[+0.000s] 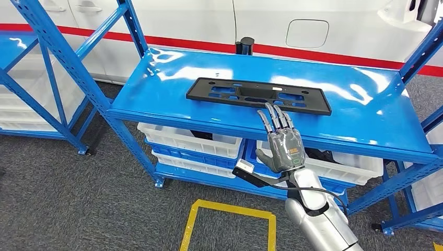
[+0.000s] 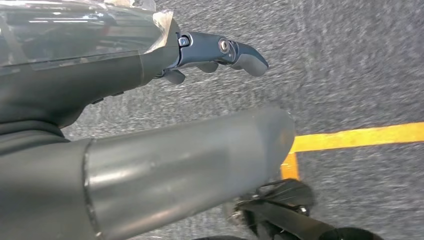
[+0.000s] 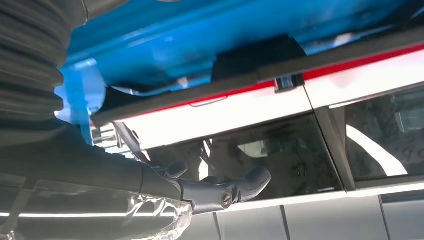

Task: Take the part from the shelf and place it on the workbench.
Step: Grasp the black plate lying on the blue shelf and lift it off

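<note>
Parts: we count one black flat part (image 1: 258, 95), lying on the blue shelf (image 1: 156, 78) just beyond the fingertips of our right hand (image 1: 282, 142).
Hands: we count two, the right one raised at the shelf edge and the left hand (image 2: 220, 52) over grey floor.
Bins: we see three white bins (image 1: 183, 137) below the right hand.
Floor markings: one yellow outline (image 1: 230, 212).

Under the blue top level you see white plastic bins (image 1: 190, 138) on the lower level, one holding something dark. Behind stands a white vehicle body (image 1: 324, 26) with a red stripe (image 1: 209, 44). Yellow floor tape (image 1: 230, 212) marks the grey carpet (image 1: 62, 198).
</note>
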`<action>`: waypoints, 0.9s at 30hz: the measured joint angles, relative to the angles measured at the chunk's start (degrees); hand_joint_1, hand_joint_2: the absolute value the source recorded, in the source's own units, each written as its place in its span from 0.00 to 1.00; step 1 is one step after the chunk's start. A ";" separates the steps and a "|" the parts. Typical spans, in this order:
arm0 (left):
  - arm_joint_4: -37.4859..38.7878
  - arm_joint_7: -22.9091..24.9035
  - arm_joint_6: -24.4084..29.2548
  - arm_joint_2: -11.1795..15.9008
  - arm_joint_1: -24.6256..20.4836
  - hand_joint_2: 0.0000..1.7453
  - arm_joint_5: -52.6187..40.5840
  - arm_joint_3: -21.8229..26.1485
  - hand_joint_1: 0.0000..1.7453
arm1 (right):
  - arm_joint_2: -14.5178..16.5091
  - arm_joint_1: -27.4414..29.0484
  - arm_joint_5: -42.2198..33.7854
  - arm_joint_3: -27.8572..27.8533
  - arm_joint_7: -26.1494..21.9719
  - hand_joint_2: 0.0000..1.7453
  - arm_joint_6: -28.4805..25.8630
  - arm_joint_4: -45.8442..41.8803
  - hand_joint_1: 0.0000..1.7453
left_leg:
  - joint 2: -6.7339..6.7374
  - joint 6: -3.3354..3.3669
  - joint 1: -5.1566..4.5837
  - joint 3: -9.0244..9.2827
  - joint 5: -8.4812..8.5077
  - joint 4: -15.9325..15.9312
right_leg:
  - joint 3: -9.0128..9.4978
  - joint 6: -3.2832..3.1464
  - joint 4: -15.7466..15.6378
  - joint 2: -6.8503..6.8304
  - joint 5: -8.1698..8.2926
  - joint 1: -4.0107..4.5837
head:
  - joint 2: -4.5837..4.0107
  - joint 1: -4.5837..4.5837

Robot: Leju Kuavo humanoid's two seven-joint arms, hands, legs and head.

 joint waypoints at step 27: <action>0.20 -0.38 2.14 -0.32 -0.35 0.00 -0.66 -0.08 0.00 | -0.95 1.16 18.01 -2.20 7.18 1.00 -4.19 -0.44 0.00 | -0.17 0.05 -0.36 1.96 -1.60 4.42 | -4.34 0.03 -0.19 -0.50 4.49 0.02 | 0.00 0.12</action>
